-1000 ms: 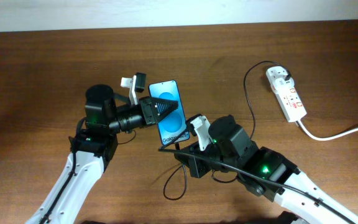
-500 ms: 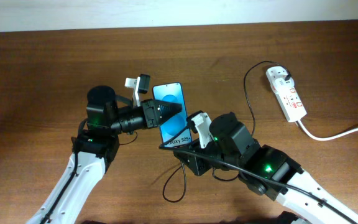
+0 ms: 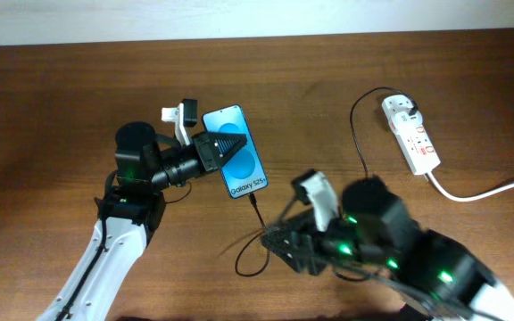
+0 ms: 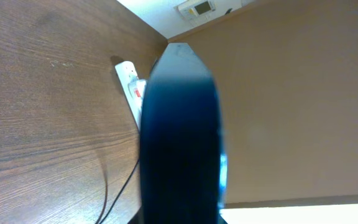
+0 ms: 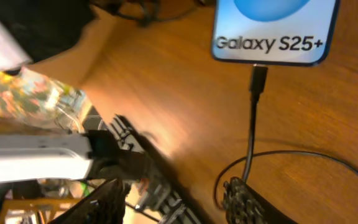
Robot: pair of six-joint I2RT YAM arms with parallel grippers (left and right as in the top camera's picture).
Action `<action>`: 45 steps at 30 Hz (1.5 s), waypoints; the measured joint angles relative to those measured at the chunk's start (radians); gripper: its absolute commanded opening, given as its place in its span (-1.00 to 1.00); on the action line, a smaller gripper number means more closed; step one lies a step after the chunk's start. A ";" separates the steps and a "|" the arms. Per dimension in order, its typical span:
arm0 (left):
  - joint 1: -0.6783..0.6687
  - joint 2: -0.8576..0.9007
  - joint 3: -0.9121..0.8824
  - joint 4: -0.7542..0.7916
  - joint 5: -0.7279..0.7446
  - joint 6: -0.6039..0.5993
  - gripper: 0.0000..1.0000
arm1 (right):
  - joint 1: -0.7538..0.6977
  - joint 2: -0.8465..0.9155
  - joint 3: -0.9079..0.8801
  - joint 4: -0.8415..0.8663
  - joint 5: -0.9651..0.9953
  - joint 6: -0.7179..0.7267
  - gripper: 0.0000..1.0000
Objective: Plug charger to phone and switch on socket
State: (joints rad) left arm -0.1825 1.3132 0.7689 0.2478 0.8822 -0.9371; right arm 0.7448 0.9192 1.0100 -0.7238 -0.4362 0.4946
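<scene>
At the lower edge of the phone (image 5: 269,28), the right wrist view shows you the charger (image 5: 250,143) already in: its connector tip (image 5: 258,78) sits in the port just under the "Galaxy S25+" text, and the black cable drops away and loops over the table (image 3: 61,89). From overhead, the cable's other end runs to the white plug head (image 3: 402,105), seated at the top of the socket (image 3: 415,138) on the far right. So judge the plugging half as done. What is left is the switch. The red switches (image 3: 422,134) are too small here to tell on from off, so treat that step as not yet done. The left gripper (image 3: 226,147) is clamped on the phone's upper half, screen facing up. Its arm comes in from the lower left, with the wrist turned so the fingers point right across the screen. The right gripper (image 5: 174,202) is spread wide with nothing between its fingers, sitting just below the phone beside the cable loop. Overhead, that arm is smeared by motion blur, low and right of centre, well apart from the socket. It is the nearer arm for the switch and would have to travel up and right to reach it.
</scene>
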 measured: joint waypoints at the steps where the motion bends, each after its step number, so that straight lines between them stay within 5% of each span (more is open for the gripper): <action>1: 0.000 0.000 0.002 -0.002 0.000 -0.006 -1.00 | 0.000 -0.036 0.008 -0.028 -0.001 -0.002 0.42; 5: 0.000 0.000 0.050 -0.046 0.000 -0.022 -1.00 | -0.001 -0.170 0.023 -0.113 0.000 -0.001 0.66; 9: 0.000 0.000 0.174 -0.266 0.006 0.014 -0.99 | -0.001 -0.291 0.032 -0.249 0.036 -0.004 0.99; 14: 0.000 0.000 0.344 -0.607 -0.002 0.164 -1.00 | -0.001 -0.340 0.033 -0.370 0.078 0.000 0.97; 21: 0.000 0.012 0.393 -0.792 -0.069 0.333 -1.00 | -0.001 -0.338 0.006 -0.485 0.100 -0.001 0.97; 36: 0.000 0.397 0.393 -0.806 -0.110 0.565 -1.00 | -0.001 -0.338 0.001 -0.501 0.111 0.000 0.97; 45: 0.000 0.470 0.393 -0.757 -0.129 0.651 -0.90 | -0.001 -0.338 0.001 -0.502 0.115 0.000 0.97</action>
State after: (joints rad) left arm -0.1829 1.7828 1.1614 -0.5095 0.7532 -0.2863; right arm 0.7441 0.5816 1.0111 -1.2263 -0.3214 0.4942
